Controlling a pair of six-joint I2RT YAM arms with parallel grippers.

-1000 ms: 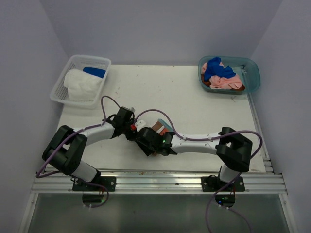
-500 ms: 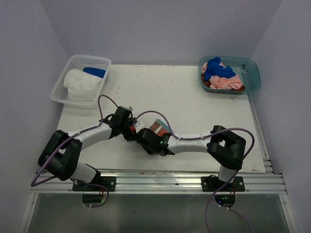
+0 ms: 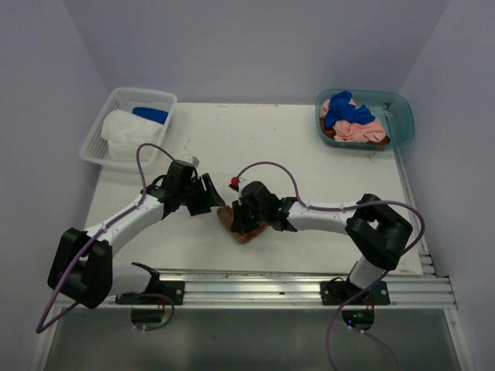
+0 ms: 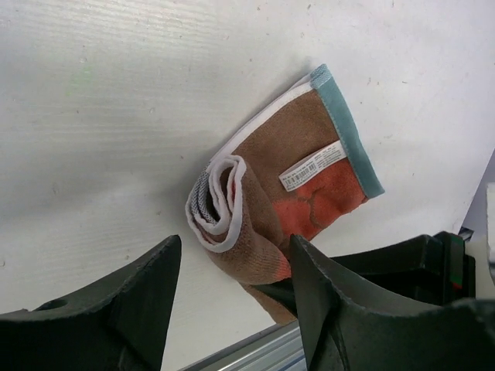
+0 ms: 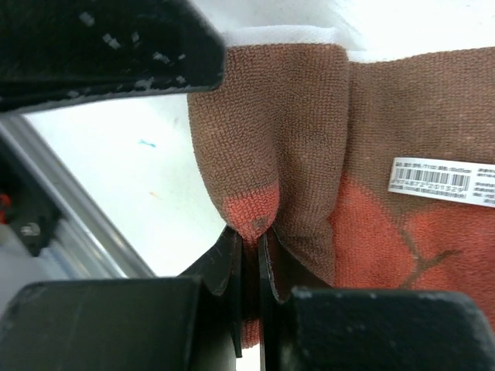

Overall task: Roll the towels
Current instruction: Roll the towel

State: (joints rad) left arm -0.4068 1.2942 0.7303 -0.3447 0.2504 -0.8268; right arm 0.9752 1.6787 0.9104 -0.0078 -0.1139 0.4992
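A brown towel (image 3: 249, 234) with an orange patch, teal edge and white label lies partly rolled near the table's front middle. In the left wrist view its coiled end (image 4: 220, 205) faces me. My right gripper (image 3: 241, 222) is shut on a fold of this towel (image 5: 271, 116), and the pinch shows between its jaws (image 5: 249, 241). My left gripper (image 3: 209, 198) stands open just left of the roll, apart from it, and its fingers (image 4: 139, 301) frame the roll's end. More towels, blue (image 3: 340, 108) and pink (image 3: 360, 131), lie in the teal tub.
The teal tub (image 3: 401, 107) stands at the back right corner. A white mesh basket (image 3: 94, 137) at the back left holds a white cloth (image 3: 130, 136) and a blue roll (image 3: 150, 115). The metal rail (image 3: 255, 287) runs along the front edge.
My left gripper has opened and drawn back to the left, off the towel. My right gripper has shut on the towel's fold and turned in place.
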